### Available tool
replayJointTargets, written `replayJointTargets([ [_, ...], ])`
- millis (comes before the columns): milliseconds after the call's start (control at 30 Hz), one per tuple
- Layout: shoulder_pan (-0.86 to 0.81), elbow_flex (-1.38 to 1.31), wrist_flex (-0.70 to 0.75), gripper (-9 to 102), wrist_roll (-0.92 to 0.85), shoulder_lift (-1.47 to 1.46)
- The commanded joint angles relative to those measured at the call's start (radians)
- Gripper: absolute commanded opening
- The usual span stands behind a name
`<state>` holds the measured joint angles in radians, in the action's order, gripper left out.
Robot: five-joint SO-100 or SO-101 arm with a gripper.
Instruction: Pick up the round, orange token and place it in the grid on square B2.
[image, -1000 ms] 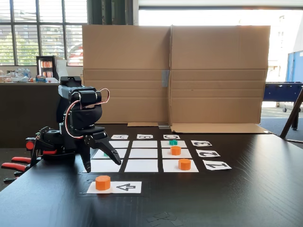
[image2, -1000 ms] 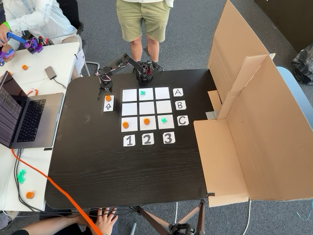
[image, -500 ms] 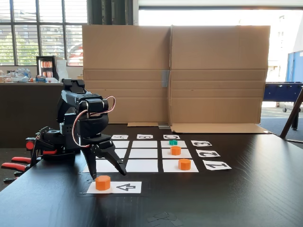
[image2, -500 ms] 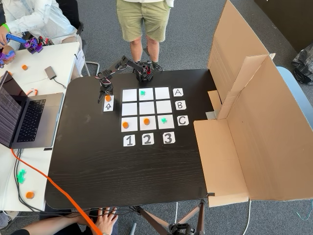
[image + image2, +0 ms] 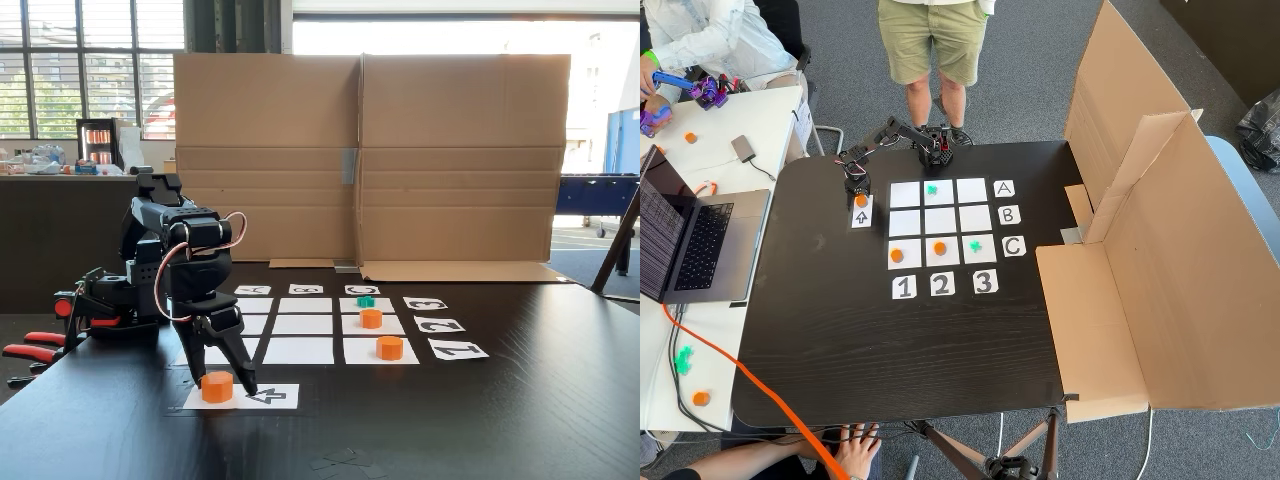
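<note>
Nearest the camera in the low fixed view: the round, orange token (image 5: pixel 217 386) sits on the arrow sheet (image 5: pixel 270 397), at 9 o'clock of the printed arrow. Not lifted.

The gripper (image 5: pixel 222 385) has dropped over the last second from above the grid's near-left cells to straddling the token. Jaws spread, one finger on each side of the puck, tips at about sheet level. Can't tell from this angle whether either finger touches it. In the overhead fixed view the gripper (image 5: pixel 859 195) sits at the 12 o'clock end of the arrow sheet (image 5: pixel 861 216), with the token (image 5: pixel 861 201) just under it.

My read: the approach is done and closing is the next step. Nothing has been carried yet.

Further back: the grid (image 5: pixel 303 327). Square B2 (image 5: pixel 305 324) is bare in both fixed views (image 5: pixel 939 219), so the target is free. From the token it lies at roughly 1 o'clock in the low view.

Occupied cells in the overhead view: two orange tokens (image 5: pixel 897 255) (image 5: pixel 939 248) and a teal piece (image 5: pixel 976 245) in row C, and another teal piece (image 5: pixel 932 189) in row A. All stay clear of the path if the carry goes straight across.

Risk: the puck is short, so a high pinch could slip.
</note>
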<state>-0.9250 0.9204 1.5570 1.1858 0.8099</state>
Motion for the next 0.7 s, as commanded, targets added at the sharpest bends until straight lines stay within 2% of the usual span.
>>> replayJointTargets([
  [0,0.009,-0.035,-0.017,23,0.008,0.005],
  [267,0.011,-0.035,-0.032,0,0.003,-0.006],
  [667,-0.002,-0.028,-0.023,-1,0.000,0.046],
])
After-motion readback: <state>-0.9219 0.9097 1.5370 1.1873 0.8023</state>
